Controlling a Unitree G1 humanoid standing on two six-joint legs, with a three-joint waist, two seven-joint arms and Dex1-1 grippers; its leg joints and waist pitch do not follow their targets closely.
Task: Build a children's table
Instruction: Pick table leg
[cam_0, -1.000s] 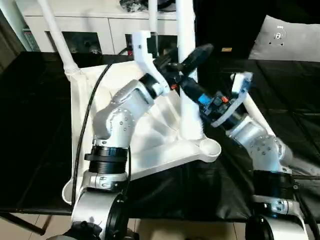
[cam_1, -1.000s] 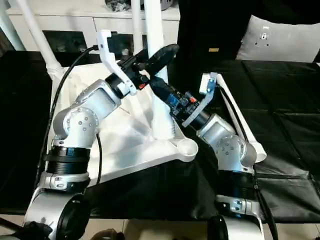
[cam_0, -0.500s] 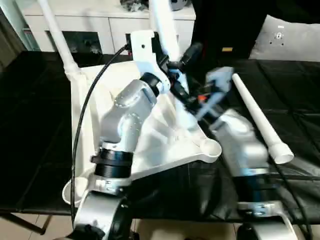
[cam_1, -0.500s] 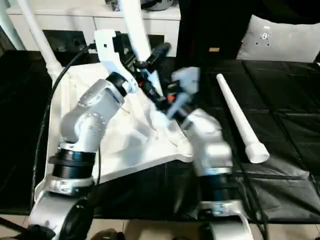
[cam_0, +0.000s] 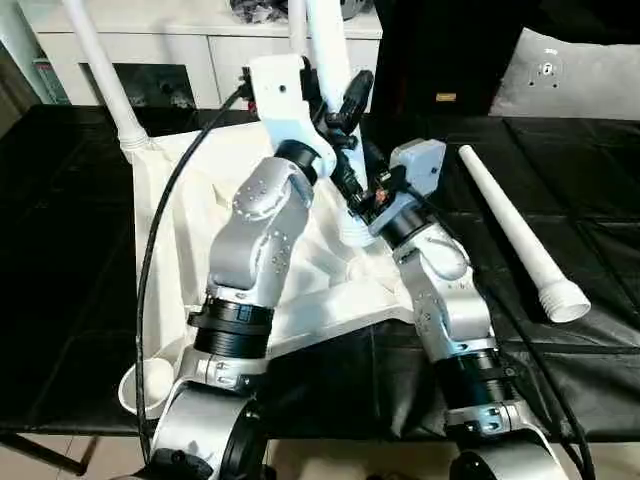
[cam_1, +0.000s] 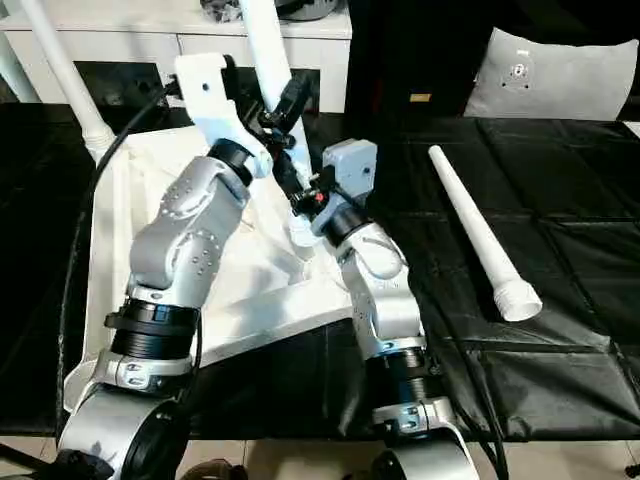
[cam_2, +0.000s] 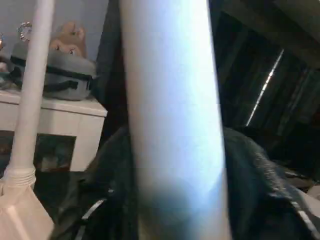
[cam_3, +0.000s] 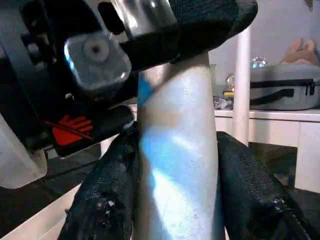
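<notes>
Clearly both the left end effector and right end effector pinch the upright leg.

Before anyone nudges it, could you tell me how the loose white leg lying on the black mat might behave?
The loose leg is a round tube lying flat on the black mat, so it would probably roll. Its flared end may make it curve. It looks like stiff, hollow plastic, so it is likely light.
</notes>
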